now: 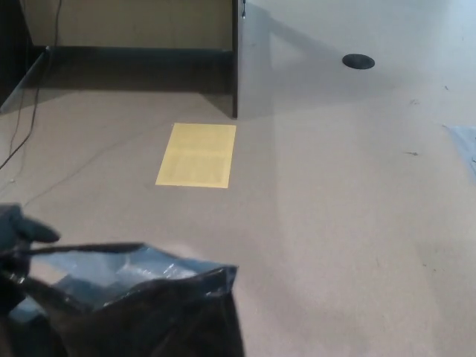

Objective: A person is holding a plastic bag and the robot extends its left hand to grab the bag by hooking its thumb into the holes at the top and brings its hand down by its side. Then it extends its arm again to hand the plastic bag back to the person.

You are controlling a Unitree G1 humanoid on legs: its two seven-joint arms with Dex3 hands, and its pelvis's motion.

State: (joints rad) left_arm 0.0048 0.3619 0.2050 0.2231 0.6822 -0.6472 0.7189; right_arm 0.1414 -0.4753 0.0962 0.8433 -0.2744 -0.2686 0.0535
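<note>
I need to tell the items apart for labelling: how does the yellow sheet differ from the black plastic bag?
The yellow sheet is pale yellow; the black plastic bag is dark and glossy. The sheet lies flat on the floor with straight edges; the bag is crumpled, with its mouth open. The sheet lies alone in mid-frame; the bag hangs at the bottom left corner, held in the left hand. Both lie left of centre.

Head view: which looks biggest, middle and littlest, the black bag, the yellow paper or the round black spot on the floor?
1. Black bag, though it's nearest the camera.
2. Yellow paper.
3. Round black spot, farthest away.
</note>
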